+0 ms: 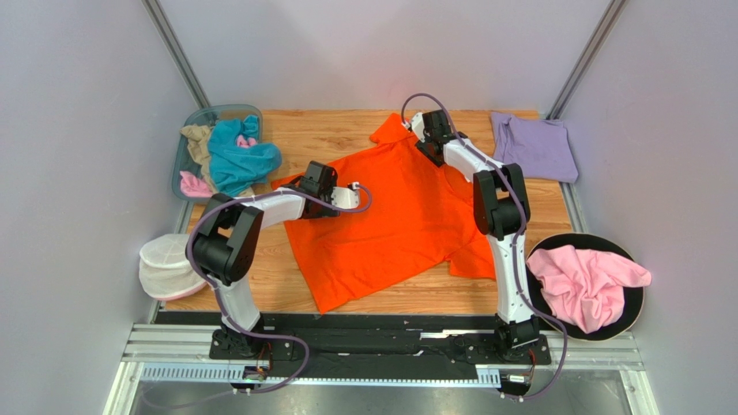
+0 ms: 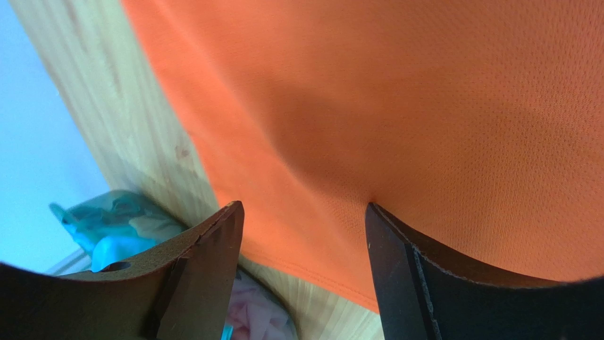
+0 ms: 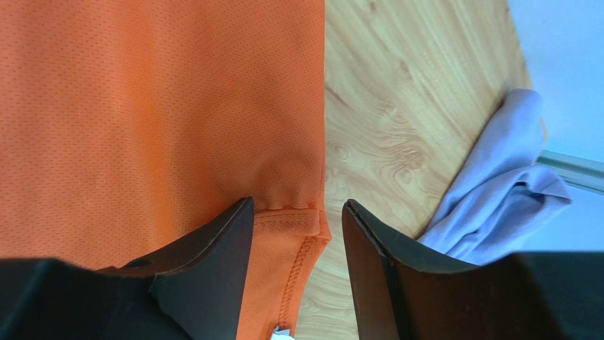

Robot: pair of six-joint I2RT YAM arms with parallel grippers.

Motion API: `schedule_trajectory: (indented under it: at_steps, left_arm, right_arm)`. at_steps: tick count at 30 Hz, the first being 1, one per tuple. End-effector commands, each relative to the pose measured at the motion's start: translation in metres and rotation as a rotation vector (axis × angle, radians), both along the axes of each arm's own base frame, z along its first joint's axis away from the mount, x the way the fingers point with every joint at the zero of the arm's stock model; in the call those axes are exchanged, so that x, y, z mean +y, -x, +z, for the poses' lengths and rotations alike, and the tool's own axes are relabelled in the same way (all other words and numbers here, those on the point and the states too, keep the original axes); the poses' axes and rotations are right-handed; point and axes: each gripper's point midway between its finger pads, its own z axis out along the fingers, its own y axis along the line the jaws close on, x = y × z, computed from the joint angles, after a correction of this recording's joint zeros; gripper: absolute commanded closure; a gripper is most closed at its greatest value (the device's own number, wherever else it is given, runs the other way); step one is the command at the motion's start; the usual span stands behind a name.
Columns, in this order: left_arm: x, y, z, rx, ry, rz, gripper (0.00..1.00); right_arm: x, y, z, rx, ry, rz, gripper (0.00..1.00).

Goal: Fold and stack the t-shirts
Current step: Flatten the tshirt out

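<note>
The bright orange t-shirt (image 1: 394, 216) lies spread flat on the wooden table (image 1: 346, 130). My left gripper (image 1: 303, 183) is open low over its bottom-hem end; in the left wrist view (image 2: 305, 209) orange cloth (image 2: 397, 106) fills the space ahead of the jaws. My right gripper (image 1: 429, 137) is open at the shirt's far edge by the collar; in the right wrist view (image 3: 296, 205) the jaws straddle the stitched hem (image 3: 291, 219). The pale lavender t-shirt (image 1: 534, 147) lies at the back right and also shows in the right wrist view (image 3: 496, 191).
A clear bin (image 1: 192, 121) at the back left holds teal (image 1: 238, 156), tan and pink shirts. A pink shirt (image 1: 585, 281) lies on a black round tray (image 1: 628, 316) at the right. A white mesh pouch (image 1: 169, 264) sits at the left edge.
</note>
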Motion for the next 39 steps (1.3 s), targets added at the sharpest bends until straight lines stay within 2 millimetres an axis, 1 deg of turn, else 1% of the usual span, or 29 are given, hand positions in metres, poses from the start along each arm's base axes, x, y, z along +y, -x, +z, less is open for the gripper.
schedule_trajectory:
  at_steps: [1,2,3,4,5,6,8,10,11,13,14,16,17,18,20,21,22,24,27,28,29,31,33,34,35,36,37,39]
  left_arm:
    - [-0.004,-0.028,0.008,-0.047,-0.040,-0.045,0.28]
    - [-0.005,-0.036,0.013,-0.059,-0.040,-0.046,0.28]
    - [-0.003,-0.039,0.006,-0.044,-0.052,-0.047,0.28]
    - [-0.002,-0.040,0.004,-0.033,-0.060,-0.048,0.28]
    - [-0.003,-0.046,0.007,-0.039,-0.059,-0.050,0.28]
    - [0.000,-0.049,0.003,-0.031,-0.070,-0.054,0.28]
    - [0.001,-0.057,0.004,-0.040,-0.082,-0.057,0.28]
    - [0.005,-0.062,-0.001,-0.028,-0.098,-0.062,0.28]
    - [0.006,-0.069,0.003,-0.040,-0.099,-0.061,0.28]
    - [0.012,-0.075,-0.002,-0.024,-0.116,-0.058,0.28]
    - [0.017,-0.084,0.002,-0.040,-0.118,-0.045,0.29]
    - [0.023,-0.091,-0.001,-0.035,-0.131,-0.043,0.29]
    - [0.027,-0.099,0.003,-0.047,-0.129,-0.034,0.29]
    - [0.029,-0.101,-0.001,-0.038,-0.136,-0.037,0.29]
    - [0.034,-0.110,0.000,-0.047,-0.149,-0.038,0.29]
    - [0.035,-0.114,0.002,-0.057,-0.151,-0.038,0.29]
    - [0.036,-0.117,0.002,-0.065,-0.155,-0.039,0.29]
    - [0.038,-0.125,0.001,-0.082,-0.163,-0.045,0.30]
    - [0.038,-0.133,-0.001,-0.095,-0.164,-0.054,0.30]
    - [0.037,-0.135,-0.001,-0.099,-0.165,-0.058,0.30]
    - [0.037,-0.136,-0.005,-0.095,-0.174,-0.066,0.30]
    - [0.037,-0.142,-0.004,-0.112,-0.173,-0.066,0.30]
    - [0.034,-0.143,-0.009,-0.105,-0.170,-0.075,0.30]
    - [0.034,-0.145,-0.008,-0.111,-0.170,-0.079,0.30]
    - [0.033,-0.146,-0.009,-0.113,-0.174,-0.083,0.30]
    - [0.033,-0.147,-0.009,-0.116,-0.175,-0.085,0.30]
    - [0.033,-0.149,-0.011,-0.115,-0.176,-0.087,0.30]
    - [0.033,-0.150,-0.009,-0.120,-0.178,-0.088,0.30]
  right_arm:
    - [-0.005,-0.016,-0.004,-0.046,0.072,0.008,0.46]
    - [-0.007,-0.019,-0.003,-0.054,0.087,0.008,0.46]
    - [-0.008,-0.019,-0.004,-0.052,0.098,0.011,0.46]
    - [-0.009,-0.020,-0.004,-0.055,0.103,0.011,0.46]
    - [-0.011,-0.019,-0.005,-0.051,0.113,0.013,0.46]
    - [-0.013,-0.019,-0.006,-0.051,0.118,0.012,0.46]
    - [-0.015,-0.017,-0.004,-0.053,0.128,0.012,0.46]
    - [-0.017,-0.016,-0.005,-0.053,0.137,0.016,0.46]
    - [-0.020,-0.016,-0.007,-0.051,0.145,0.011,0.46]
    - [-0.023,-0.017,-0.007,-0.052,0.155,0.007,0.46]
    - [-0.026,-0.017,-0.009,-0.048,0.165,0.002,0.46]
    - [-0.031,-0.015,-0.010,-0.040,0.179,-0.003,0.46]
    - [-0.032,-0.014,-0.008,-0.043,0.184,-0.009,0.46]
    - [-0.035,-0.012,-0.009,-0.038,0.187,-0.012,0.46]
    - [-0.039,-0.009,-0.008,-0.036,0.189,-0.021,0.46]
    - [-0.041,-0.009,-0.003,-0.042,0.187,-0.026,0.46]
    - [-0.043,-0.004,-0.007,-0.030,0.189,-0.029,0.46]
    - [-0.047,-0.001,-0.001,-0.034,0.194,-0.036,0.46]
    - [-0.051,0.010,-0.003,-0.016,0.199,-0.044,0.46]
    - [-0.051,0.013,0.004,-0.023,0.198,-0.047,0.46]
    - [-0.054,0.019,-0.001,-0.007,0.201,-0.055,0.46]
    - [-0.055,0.026,0.002,-0.002,0.199,-0.061,0.46]
    - [-0.059,0.037,-0.002,0.016,0.205,-0.071,0.46]
    - [-0.061,0.040,-0.003,0.023,0.207,-0.074,0.47]
    - [-0.062,0.042,0.003,0.012,0.205,-0.078,0.47]
    - [-0.063,0.048,-0.002,0.024,0.208,-0.078,0.47]
    - [-0.064,0.050,0.002,0.021,0.209,-0.082,0.47]
    - [-0.066,0.053,0.001,0.023,0.209,-0.086,0.47]
